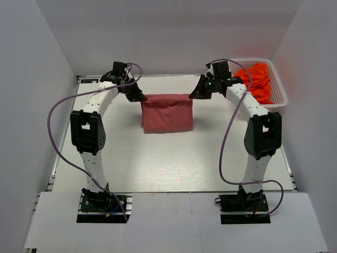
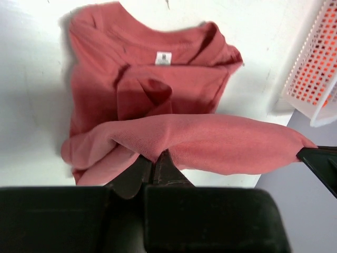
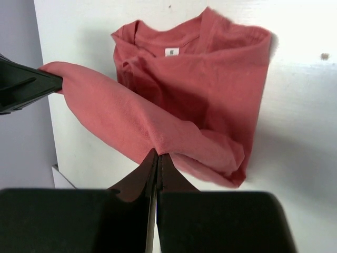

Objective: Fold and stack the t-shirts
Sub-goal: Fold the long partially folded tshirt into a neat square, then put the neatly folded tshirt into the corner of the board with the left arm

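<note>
The rose-red t-shirt [image 1: 167,113] hangs from its top edge, stretched between both grippers at the table's far middle, its lower part lying on the table. My left gripper [image 1: 138,96] is shut on the shirt's left corner [image 2: 152,153]. My right gripper [image 1: 196,95] is shut on the right corner [image 3: 158,150]. The white neck label [image 2: 163,57] shows on the part resting below, also in the right wrist view [image 3: 171,51]. Bright orange t-shirts [image 1: 257,80] lie heaped in the basket at the far right.
A white mesh basket [image 1: 280,101] stands at the table's far right corner, also in the left wrist view [image 2: 316,68]. White walls close in the back and both sides. The white table [image 1: 168,163] lies between the arms.
</note>
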`<act>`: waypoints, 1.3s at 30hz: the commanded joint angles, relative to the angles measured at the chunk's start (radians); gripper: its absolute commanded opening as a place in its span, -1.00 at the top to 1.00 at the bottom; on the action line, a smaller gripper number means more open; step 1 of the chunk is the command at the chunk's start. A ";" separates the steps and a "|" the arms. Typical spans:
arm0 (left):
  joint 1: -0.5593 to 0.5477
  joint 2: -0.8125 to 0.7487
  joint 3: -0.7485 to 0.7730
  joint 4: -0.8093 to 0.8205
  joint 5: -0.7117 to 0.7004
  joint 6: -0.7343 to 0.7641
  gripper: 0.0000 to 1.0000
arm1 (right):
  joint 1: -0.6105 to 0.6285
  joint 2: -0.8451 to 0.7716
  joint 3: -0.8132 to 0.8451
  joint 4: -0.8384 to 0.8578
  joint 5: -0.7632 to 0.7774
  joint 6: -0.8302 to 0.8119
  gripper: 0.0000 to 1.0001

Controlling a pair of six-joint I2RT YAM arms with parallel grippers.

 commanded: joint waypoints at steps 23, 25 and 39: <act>-0.011 0.039 0.069 0.261 0.009 0.092 -1.00 | -0.001 0.052 0.017 0.224 -0.008 -0.115 -0.81; -0.020 0.039 0.060 0.286 0.023 0.083 -1.00 | 0.017 0.041 -0.024 0.232 -0.031 -0.115 -0.81; -0.086 0.136 -0.253 0.314 0.117 0.043 -1.00 | 0.080 0.161 -0.251 0.381 -0.177 -0.092 -0.81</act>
